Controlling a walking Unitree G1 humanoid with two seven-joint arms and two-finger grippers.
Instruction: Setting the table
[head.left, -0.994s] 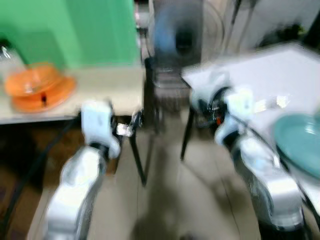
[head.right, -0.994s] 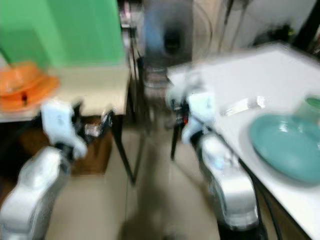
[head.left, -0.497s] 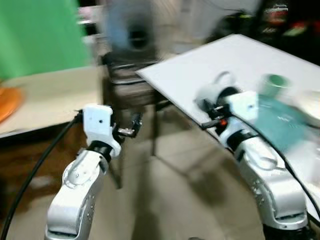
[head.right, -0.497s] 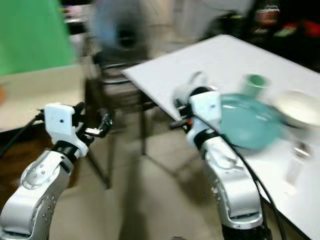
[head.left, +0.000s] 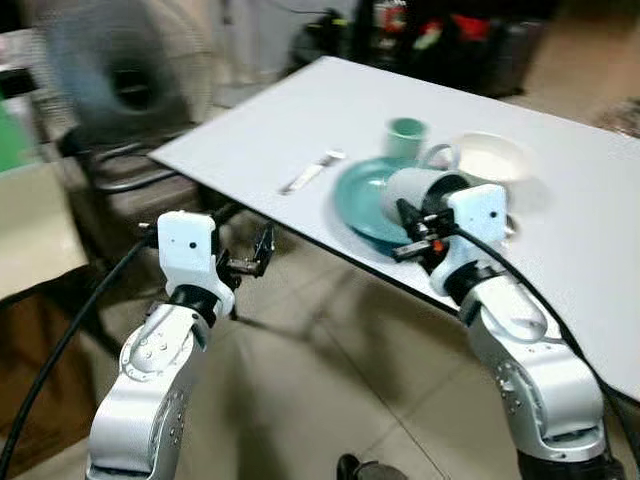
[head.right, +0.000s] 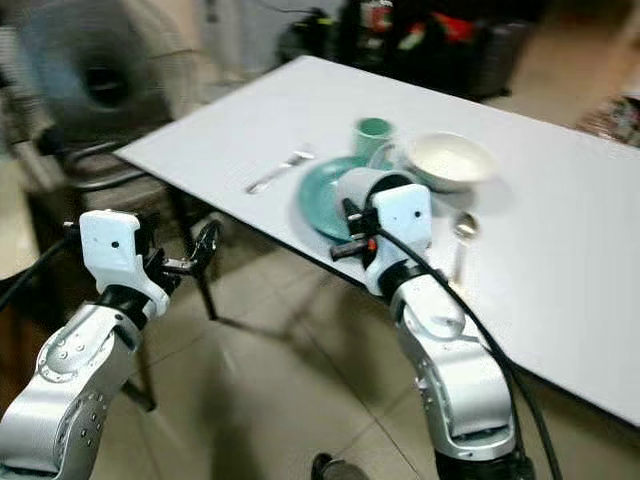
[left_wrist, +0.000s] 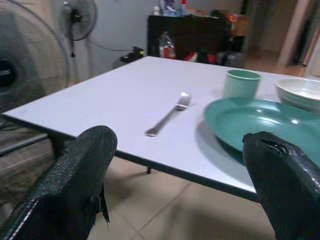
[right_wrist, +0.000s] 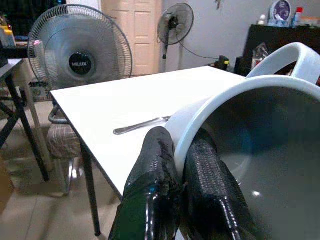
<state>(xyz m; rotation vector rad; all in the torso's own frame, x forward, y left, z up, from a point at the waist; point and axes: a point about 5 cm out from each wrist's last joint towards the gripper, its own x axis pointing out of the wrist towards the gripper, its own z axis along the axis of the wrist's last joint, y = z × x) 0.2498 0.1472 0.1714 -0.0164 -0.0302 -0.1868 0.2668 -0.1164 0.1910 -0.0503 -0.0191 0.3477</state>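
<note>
The whole view has swung since half a sec ago: the green wall and beige side table, seen earlier on the left, are all but gone, and the white rectangular table is now faced at a slant. That is camera movement w/ the robot's turn, not a shift of the tableware. For the task it is judged that the approach is about done and the mug can soon be set down.

On the far left a grey pedestal fan is seen blurred behind a dark chair. The left gripper is held near, short of the table edge, w/ its fingers spread wide and nothing between them. On the table, a silver metal fork lies left of the round teal plate; a small teal cup stands at the plate's far side, a shallow white bowl just right of it, and a silver spoon lies right of the plate.

The right gripper is clamped on the rim of a white ceramic mug, one finger inside, one outside; the mug is carried on its side, over the plate's near-right edge.

Writing: "MILUX" is read on the fan's hub badge in the right wrist view. Labels on far-shelf items are too small to read.
</note>
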